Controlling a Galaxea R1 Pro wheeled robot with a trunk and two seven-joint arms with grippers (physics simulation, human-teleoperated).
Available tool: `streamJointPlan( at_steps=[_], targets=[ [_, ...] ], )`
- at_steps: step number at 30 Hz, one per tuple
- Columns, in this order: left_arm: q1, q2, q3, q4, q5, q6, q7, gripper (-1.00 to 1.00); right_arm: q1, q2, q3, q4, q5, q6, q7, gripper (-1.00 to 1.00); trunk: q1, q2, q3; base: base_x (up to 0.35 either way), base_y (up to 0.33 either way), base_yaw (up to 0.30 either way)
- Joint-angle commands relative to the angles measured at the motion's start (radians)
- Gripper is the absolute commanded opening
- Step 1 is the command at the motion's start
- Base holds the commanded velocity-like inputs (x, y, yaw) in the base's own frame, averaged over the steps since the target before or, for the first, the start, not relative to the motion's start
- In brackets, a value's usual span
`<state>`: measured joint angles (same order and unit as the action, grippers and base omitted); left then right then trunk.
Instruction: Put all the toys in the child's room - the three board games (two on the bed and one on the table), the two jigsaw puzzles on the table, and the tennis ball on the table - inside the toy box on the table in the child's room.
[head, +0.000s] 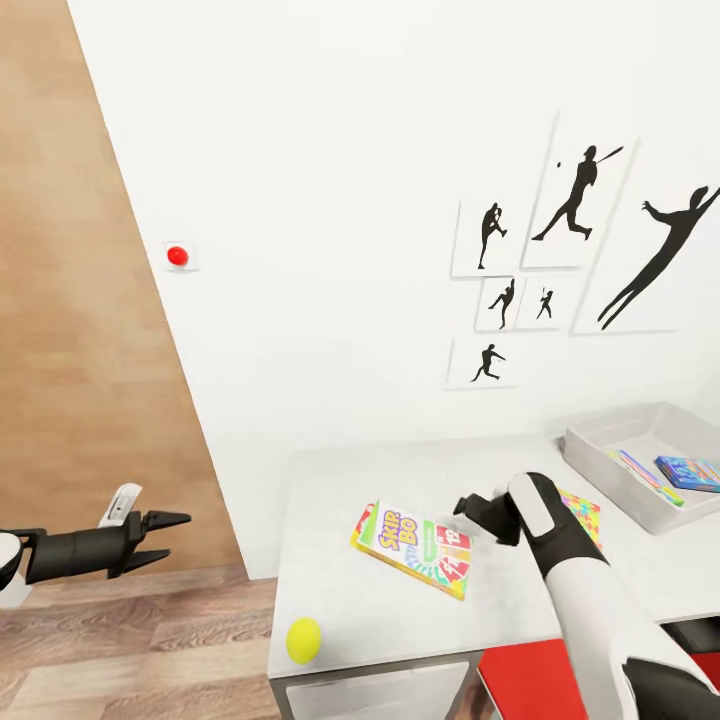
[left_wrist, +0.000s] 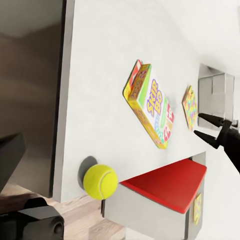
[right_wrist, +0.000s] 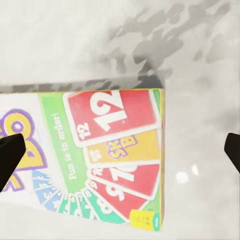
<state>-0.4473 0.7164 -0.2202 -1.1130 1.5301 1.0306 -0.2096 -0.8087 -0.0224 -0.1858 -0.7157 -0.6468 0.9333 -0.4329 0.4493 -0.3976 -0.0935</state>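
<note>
A white-green-yellow board game (head: 413, 548) lies flat on the pale table (head: 330, 490). My right gripper (head: 466, 508) hovers open just above the box's right end; in the right wrist view the lid (right_wrist: 100, 150) sits between its spread fingertips (right_wrist: 10, 155). The tennis ball (head: 304, 640) rests near the table's front left corner. A jigsaw puzzle (head: 588, 515) lies partly hidden behind my right arm. The grey toy box (head: 600, 450) at the back right holds a blue board game (head: 690, 472) and another colourful flat piece (head: 640, 470). My left gripper (head: 165, 535) hangs open over the floor, left of the table.
A white wall with black baseball silhouettes (head: 575, 200) and a red button (head: 178, 256) stands behind the table. A red panel (head: 530, 680) sits lower at the table's front right. Wood-plank floor (head: 130, 650) lies left of the table.
</note>
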Motion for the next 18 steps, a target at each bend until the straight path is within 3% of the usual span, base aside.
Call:
streamJointPlan(
  at_steps=[1, 8, 13, 18],
  targets=[
    [-0.002, 0.001, -0.002, 0.001, -0.013, 0.000, -0.010, 1.00, -0.001, -0.004, -0.001, 0.007, -0.011, 0.002, 0.004, 1.00, 0.001, -0.002, -0.002, 0.000, 0.000, 0.000],
    [-0.002, -0.002, -0.001, 0.001, -0.031, 0.000, -0.011, 1.00, -0.003, -0.060, -0.003, 0.111, -0.012, -0.022, 0.077, 1.00, 0.001, -0.002, -0.002, 0.000, 0.000, 0.000],
    [-0.002, -0.002, -0.001, 0.001, -0.032, 0.000, -0.011, 1.00, -0.002, -0.070, -0.002, 0.126, -0.012, -0.040, 0.132, 1.00, 0.001, -0.002, -0.002, 0.000, 0.000, 0.000],
    [-0.002, -0.002, -0.001, 0.001, -0.033, 0.000, -0.011, 1.00, -0.001, -0.073, 0.004, 0.129, -0.002, -0.056, 0.230, 1.00, 0.001, -0.002, -0.002, 0.000, 0.000, 0.000]
  ],
)
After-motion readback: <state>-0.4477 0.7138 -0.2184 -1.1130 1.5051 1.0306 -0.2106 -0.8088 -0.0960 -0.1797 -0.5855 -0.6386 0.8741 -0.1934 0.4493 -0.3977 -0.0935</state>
